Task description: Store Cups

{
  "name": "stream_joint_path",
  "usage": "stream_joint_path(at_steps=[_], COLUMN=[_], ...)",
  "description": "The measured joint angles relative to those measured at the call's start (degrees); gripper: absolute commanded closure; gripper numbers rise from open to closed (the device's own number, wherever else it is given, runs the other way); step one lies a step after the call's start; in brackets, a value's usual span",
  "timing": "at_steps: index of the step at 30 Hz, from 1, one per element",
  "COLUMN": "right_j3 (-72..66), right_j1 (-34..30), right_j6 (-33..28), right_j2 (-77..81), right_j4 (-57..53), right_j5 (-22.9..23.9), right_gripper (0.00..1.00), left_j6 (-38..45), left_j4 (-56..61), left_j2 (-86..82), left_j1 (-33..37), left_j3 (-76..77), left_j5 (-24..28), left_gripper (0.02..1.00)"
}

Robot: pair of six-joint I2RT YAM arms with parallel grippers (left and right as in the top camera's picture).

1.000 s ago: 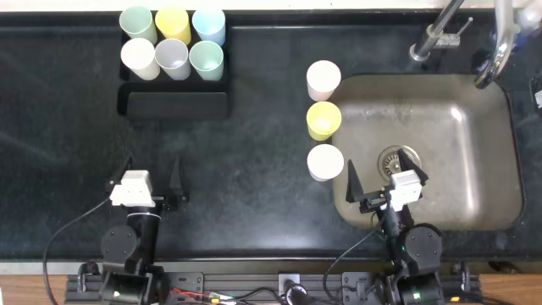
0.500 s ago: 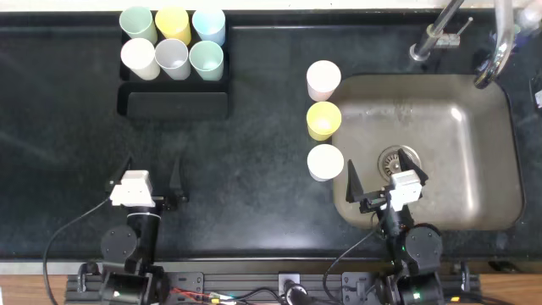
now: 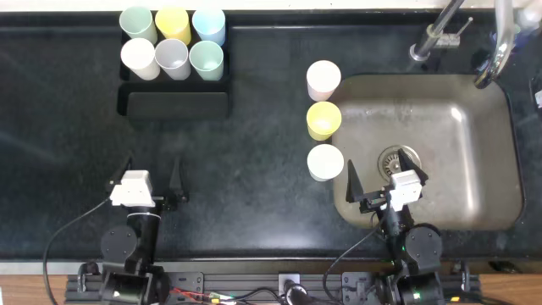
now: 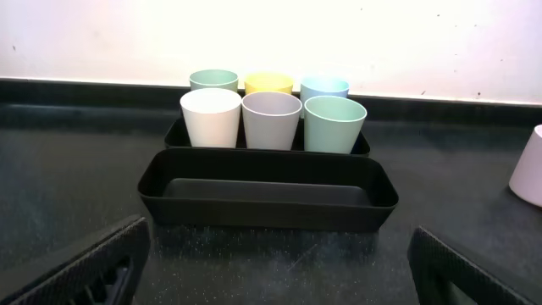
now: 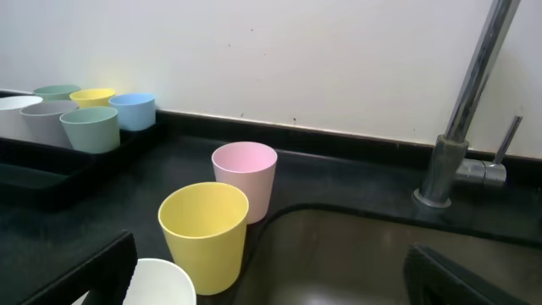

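Six cups point(image 3: 173, 55) in tray point(image 3: 176, 105), three beside sink point(image 3: 449, 127); left fingers point(image 3: 176, 180) and right fingers point(image 3: 351, 180) apart.

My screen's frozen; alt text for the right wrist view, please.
Three loose cups line the dark counter beside the sink: white cup nearest, yellow cup, then pink cup. Six more cups sit in a black tray farther off; a faucet stands behind.
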Motion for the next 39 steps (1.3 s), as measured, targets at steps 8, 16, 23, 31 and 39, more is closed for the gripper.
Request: stream_joint_path(at_steps=[8,16,23,31,39], right_j3=[0.0,0.0,0.0,0.0,0.0], right_j1=[0.0,0.0,0.0,0.0,0.0], right_j6=[0.02,-0.02,0.0,0.02,0.0], right_j2=[0.0,0.0,0.0,0.0,0.0], right_j4=[0.0,0.0,0.0,-0.02,0.0], right_j5=[0.0,0.0,0.0,0.0,-0.02], right_gripper=[0.003,0.003,0.003,0.003,0.005], left_j6=[0.0,-0.02,-0.02,0.0,-0.04], left_j4=[0.0,0.0,0.0,0.02,7.65], left_j2=[0.02,0.0,0.02,0.02,0.2], left_j1=[0.0,0.0,0.0,0.0,0.2], left_j3=[0.0,0.0,0.0,0.0,-0.04], left_j5=[0.0,0.0,0.0,0.0,0.46], left_gripper=[0.018,0.018,0.018,0.02,0.018])
